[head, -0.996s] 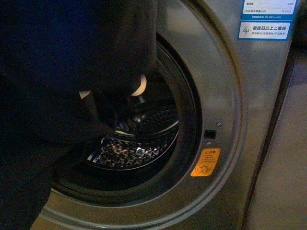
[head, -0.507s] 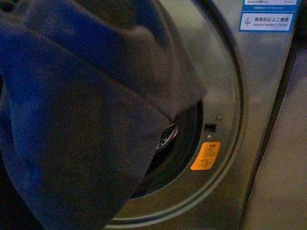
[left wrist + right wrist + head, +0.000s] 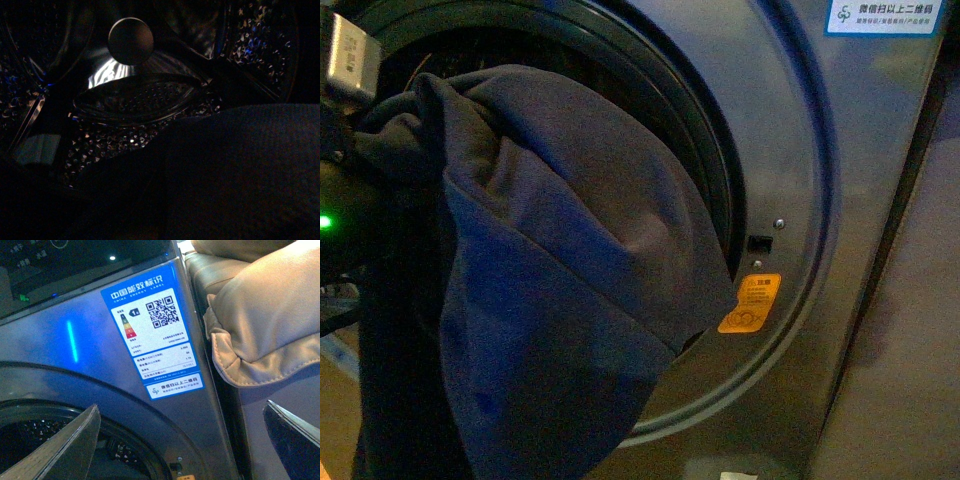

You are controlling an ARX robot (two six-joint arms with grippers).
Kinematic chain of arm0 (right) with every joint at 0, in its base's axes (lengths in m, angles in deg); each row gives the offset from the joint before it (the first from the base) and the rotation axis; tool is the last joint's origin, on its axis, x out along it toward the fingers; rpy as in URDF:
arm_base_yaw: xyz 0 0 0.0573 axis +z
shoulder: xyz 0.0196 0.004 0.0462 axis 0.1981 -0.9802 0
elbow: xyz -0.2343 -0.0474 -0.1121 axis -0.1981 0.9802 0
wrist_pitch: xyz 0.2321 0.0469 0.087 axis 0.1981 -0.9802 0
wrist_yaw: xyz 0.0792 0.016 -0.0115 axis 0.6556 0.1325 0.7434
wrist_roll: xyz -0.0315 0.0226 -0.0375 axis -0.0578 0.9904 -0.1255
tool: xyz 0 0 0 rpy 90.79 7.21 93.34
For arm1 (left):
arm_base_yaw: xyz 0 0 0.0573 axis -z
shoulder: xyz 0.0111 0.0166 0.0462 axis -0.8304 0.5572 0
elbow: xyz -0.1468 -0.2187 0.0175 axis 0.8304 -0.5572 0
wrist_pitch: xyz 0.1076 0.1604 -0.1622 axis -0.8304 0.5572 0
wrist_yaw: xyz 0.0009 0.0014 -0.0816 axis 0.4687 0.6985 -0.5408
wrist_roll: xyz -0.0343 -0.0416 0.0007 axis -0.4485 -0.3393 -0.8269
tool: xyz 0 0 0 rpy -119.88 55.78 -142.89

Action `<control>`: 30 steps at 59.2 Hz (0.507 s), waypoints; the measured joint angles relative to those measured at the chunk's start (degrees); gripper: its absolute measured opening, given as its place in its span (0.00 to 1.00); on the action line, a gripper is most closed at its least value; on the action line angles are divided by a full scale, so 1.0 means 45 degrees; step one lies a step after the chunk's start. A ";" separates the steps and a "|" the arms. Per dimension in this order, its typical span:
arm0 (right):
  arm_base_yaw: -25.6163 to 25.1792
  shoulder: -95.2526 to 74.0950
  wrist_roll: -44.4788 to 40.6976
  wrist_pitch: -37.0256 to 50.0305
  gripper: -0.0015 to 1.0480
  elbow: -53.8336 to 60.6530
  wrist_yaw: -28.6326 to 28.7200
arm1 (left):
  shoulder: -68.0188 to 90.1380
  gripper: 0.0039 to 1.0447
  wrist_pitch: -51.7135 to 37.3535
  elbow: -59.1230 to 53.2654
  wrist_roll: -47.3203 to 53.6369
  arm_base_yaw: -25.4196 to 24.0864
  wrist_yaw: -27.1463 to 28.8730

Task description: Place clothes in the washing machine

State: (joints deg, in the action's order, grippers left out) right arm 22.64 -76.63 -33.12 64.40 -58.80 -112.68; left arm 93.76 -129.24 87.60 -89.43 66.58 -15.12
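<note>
Now 1 navy garment [image 3: 560, 300] hangs before 1 washing machine [image 3: 880, 150] porthole.

A blue-and-white energy label [image 3: 152, 335] on the washing machine [image 3: 45, 355] front, framed between and just beyond the spread fingers [image 3: 70, 445] of the right gripper [image 3: 181, 407], reads "中国能效标识 CHINA ENERGY LABEL" above a QR code [image 3: 161, 310] and a grade arrow marked 1. Its bottom strip [image 3: 174, 386] reads "微信扫以上二维码". The print on the orange warning sticker [image 3: 750, 303] is too small to read.
</note>
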 joint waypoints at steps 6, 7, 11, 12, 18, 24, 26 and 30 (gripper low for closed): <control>0.0155 0.0000 0.0151 0.0345 0.93 0.0228 -0.0194 | 0.0831 0.11 -0.0044 0.0525 0.0238 0.0141 0.0330; 0.0219 0.0010 0.0131 0.0510 0.93 0.0287 -0.0219 | 0.1127 0.11 -0.0039 0.0743 0.0291 0.0180 0.0427; 0.0355 0.0112 0.0189 0.0860 0.93 0.0510 -0.0277 | 0.1807 0.11 -0.0015 0.1292 0.0418 0.0248 0.0699; 0.0359 0.0131 0.0228 0.0908 0.93 0.0554 -0.0277 | 0.1909 0.11 -0.0010 0.1365 0.0442 0.0257 0.0729; 0.0418 0.0287 0.0257 0.1472 0.93 0.0879 -0.0588 | 0.2900 0.11 0.0267 0.2390 0.0680 0.0301 0.1054; 0.0418 0.0316 0.0257 0.1613 0.93 0.0957 -0.0680 | 0.4051 0.11 0.0767 0.3832 0.0913 0.0311 0.1452; 0.0418 0.0316 0.0257 0.1613 0.93 0.0976 -0.0680 | 0.4498 0.11 0.0918 0.4371 0.1039 0.0311 0.1622; 0.0418 0.0316 0.0257 0.1617 0.93 0.0976 -0.0680 | 0.5085 0.11 0.1161 0.5124 0.1224 0.0282 0.1783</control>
State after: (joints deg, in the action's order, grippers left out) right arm 24.52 -75.21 -31.96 71.68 -54.41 -115.74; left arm 116.65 -124.02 110.66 -83.92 67.84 -7.10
